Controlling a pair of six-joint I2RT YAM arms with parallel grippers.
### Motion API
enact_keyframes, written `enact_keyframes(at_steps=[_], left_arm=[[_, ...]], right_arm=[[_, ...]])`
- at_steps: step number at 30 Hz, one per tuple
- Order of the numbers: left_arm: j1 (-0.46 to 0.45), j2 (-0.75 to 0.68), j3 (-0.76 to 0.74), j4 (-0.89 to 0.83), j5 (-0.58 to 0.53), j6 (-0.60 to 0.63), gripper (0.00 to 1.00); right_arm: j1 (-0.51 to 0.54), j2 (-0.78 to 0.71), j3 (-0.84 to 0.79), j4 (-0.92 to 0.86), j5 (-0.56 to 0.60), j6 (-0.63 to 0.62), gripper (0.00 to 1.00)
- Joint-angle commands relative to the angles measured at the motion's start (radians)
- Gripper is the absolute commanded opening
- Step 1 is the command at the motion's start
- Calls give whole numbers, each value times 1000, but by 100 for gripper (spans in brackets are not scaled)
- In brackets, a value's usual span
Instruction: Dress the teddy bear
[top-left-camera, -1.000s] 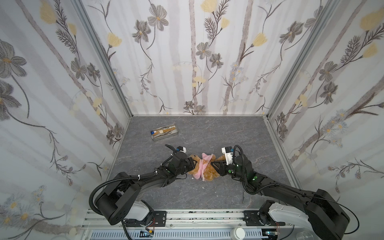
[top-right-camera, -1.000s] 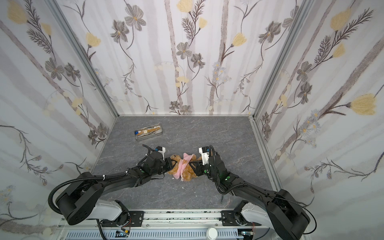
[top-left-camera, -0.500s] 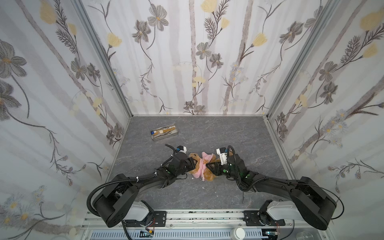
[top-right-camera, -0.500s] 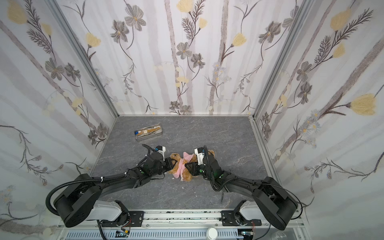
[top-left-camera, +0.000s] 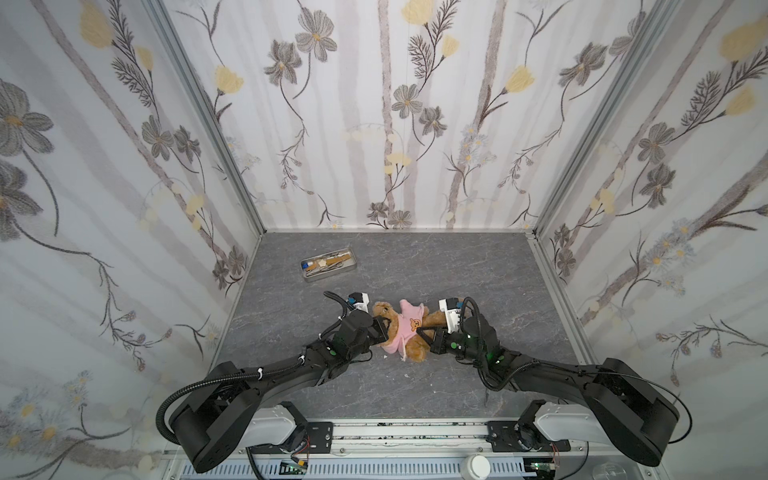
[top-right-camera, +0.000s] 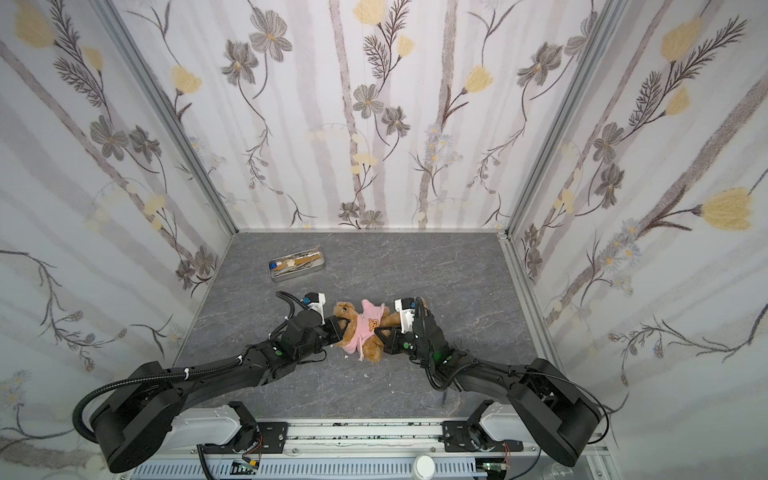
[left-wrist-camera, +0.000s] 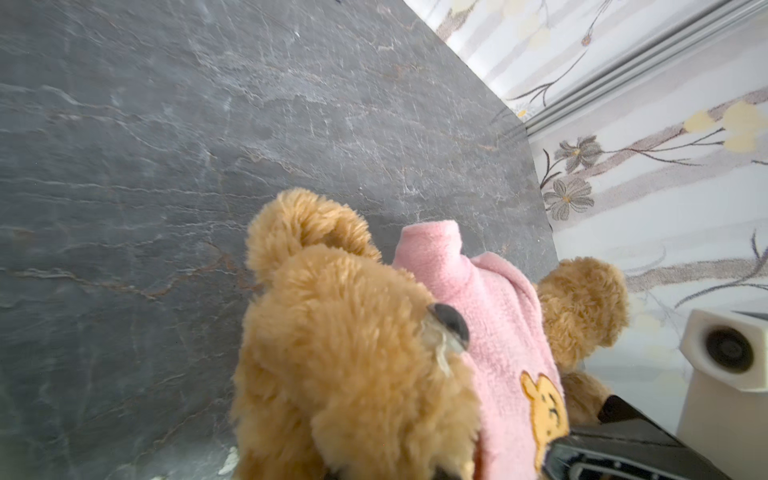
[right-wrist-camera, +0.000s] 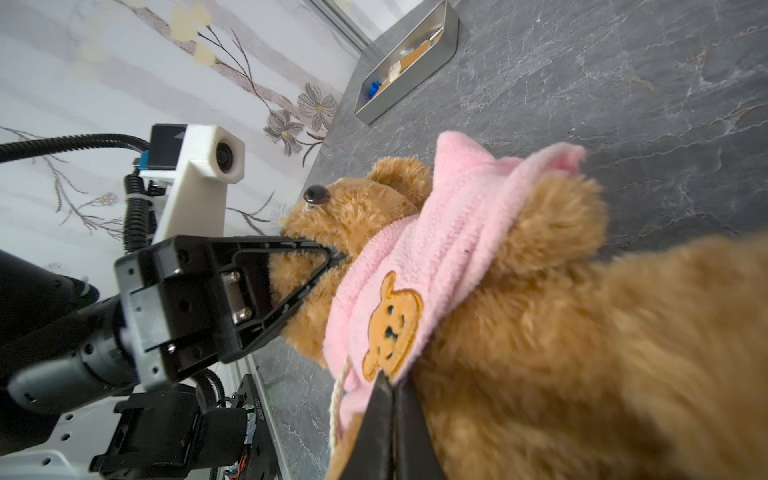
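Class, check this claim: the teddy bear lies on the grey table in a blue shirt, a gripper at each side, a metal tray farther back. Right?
No: the shirt is pink, not blue, as the right wrist view shows. Otherwise right: teddy bear on the grey table, left gripper and right gripper at its sides, metal tray farther back.

The teddy bear (right-wrist-camera: 540, 332) is showing fluffy plush fur under a fleecy pink shirt (right-wrist-camera: 457, 232); the surface (left-wrist-camera: 166, 166) is looking matt, stone-veined, the tray (right-wrist-camera: 411, 70) dully metallic.
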Motion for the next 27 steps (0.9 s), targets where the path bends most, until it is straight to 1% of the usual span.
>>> enact_keyframes(at_steps=[1, 4, 7, 10, 13, 15, 17, 19, 23, 25, 27], left_arm=[[2, -18, -5, -3, -142, 54, 0], [2, -19, -6, -15, -174, 94, 0], [-13, -16, -4, -15, -195, 143, 0], [-46, -2, 3, -15, -222, 188, 0], [-64, 9, 7, -17, -233, 197, 0], [-66, 10, 11, -15, -225, 191, 0], [-67, 9, 14, -15, -215, 186, 0], [-67, 9, 16, -15, -211, 183, 0], [-66, 10, 17, -15, -206, 181, 0], [-66, 6, 19, -15, -202, 173, 0], [-66, 7, 22, -15, -197, 166, 0]], right_arm=[[-29, -30, -66, 212, -37, 92, 0], [-45, -17, -105, 375, -88, 170, 0], [-39, 31, -78, 478, -145, 210, 0], [-8, 91, -6, 494, -174, 214, 0], [23, 148, 60, 470, -176, 206, 0], [37, 175, 100, 409, -173, 186, 1], [48, 187, 132, 331, -169, 146, 13], [45, 169, 140, 253, -158, 101, 23], [30, 60, 129, 35, -76, -26, 33], [29, 2, 125, -67, -42, -82, 35], [30, -36, 110, -124, -16, -109, 34]])
